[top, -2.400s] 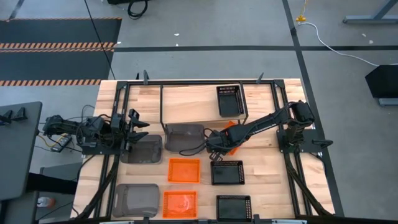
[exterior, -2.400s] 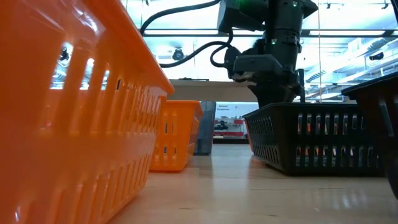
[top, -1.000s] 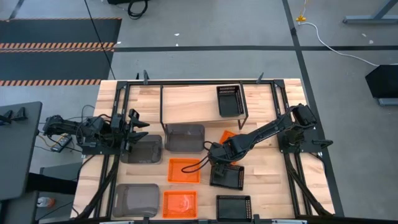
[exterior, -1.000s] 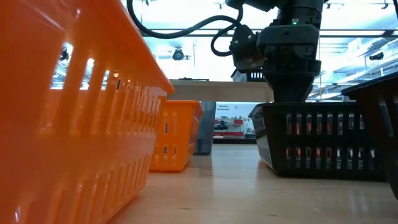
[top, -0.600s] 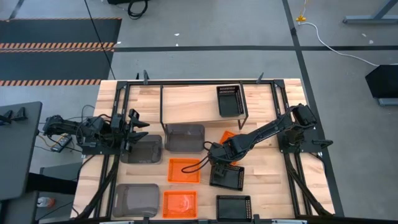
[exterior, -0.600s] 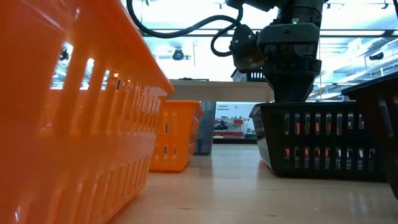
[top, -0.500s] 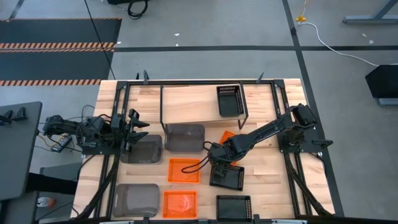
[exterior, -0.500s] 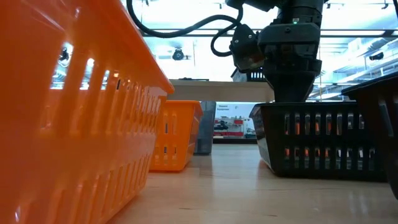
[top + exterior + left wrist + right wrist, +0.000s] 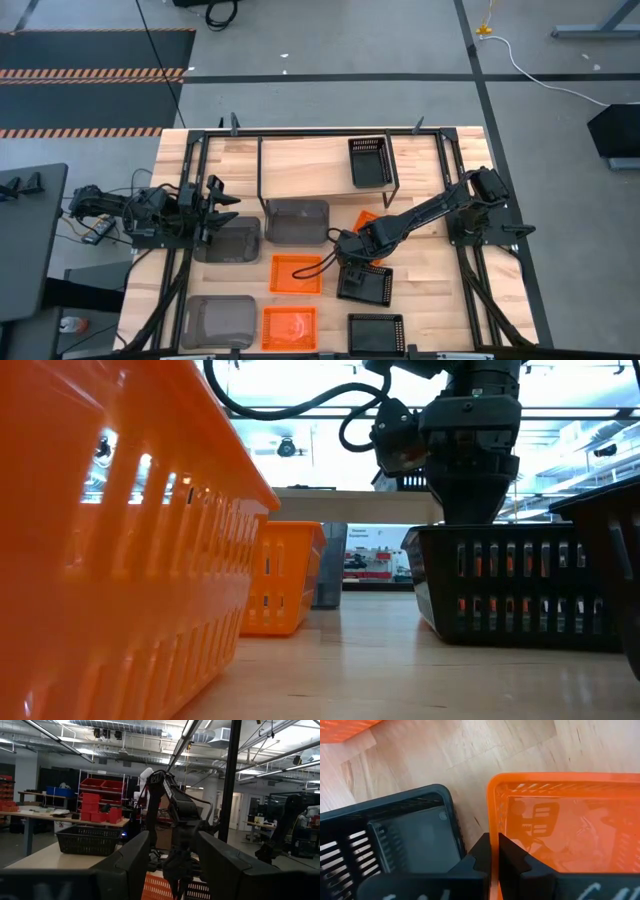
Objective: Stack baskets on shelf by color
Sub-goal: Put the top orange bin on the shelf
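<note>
My right gripper [image 9: 343,252] reaches to the table's middle and is shut on an orange basket [image 9: 364,218] that lies mostly under its arm. A black basket [image 9: 365,283] sits just near of it and hides the fingertips in the low view. My left gripper [image 9: 216,205] waits open at the left mount, above a grey basket [image 9: 228,240]. The shelf [image 9: 305,165] stands at the far edge with one black basket [image 9: 368,160] on the right end of its board. The other baskets rest flat on the table. My right gripper [image 9: 495,851] pinches the rim of one side wall of the orange basket [image 9: 492,820]. One finger [image 9: 515,857] is inside the basket and one is outside, next to the black basket [image 9: 410,832]. The fingers come from above, pointing down. Whether the basket is off the table cannot be told.
On the table lie a grey basket [image 9: 296,220] in front of the shelf, another [image 9: 215,320] at the near left, two orange baskets [image 9: 296,273] [image 9: 289,327] and a black one [image 9: 376,332] at the near edge. The shelf board's left and middle are bare.
</note>
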Robot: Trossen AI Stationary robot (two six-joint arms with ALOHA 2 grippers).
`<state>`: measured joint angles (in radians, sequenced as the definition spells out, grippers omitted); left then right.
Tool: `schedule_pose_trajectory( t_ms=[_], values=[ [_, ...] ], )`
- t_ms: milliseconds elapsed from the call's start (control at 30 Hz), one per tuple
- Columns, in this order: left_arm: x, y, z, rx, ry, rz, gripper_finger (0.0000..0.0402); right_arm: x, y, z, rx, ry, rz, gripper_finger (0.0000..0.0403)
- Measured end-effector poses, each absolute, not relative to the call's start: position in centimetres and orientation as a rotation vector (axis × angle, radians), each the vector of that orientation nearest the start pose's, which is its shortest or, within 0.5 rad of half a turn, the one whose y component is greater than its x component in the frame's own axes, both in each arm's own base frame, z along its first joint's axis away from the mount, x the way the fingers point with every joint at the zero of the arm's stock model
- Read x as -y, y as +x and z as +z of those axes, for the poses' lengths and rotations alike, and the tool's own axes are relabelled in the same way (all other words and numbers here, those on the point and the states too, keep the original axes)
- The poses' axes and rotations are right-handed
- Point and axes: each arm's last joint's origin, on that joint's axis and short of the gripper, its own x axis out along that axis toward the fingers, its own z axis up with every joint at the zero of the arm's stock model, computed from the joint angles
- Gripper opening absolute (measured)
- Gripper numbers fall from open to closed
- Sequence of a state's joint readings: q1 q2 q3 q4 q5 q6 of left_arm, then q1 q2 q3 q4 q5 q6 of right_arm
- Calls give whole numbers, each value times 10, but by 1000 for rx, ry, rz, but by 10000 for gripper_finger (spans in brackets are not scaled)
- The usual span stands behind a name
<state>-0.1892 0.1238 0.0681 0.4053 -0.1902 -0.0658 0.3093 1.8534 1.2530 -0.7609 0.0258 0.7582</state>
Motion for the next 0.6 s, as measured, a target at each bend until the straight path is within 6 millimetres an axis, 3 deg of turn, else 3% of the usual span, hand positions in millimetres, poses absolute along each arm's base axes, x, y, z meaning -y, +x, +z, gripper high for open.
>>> schedule_pose_trajectory(
  t_ms=[600],
  values=[
    [13,96,215,343,-131,-10,172,-110,332,174,-1346,394,-271,21]
  ],
)
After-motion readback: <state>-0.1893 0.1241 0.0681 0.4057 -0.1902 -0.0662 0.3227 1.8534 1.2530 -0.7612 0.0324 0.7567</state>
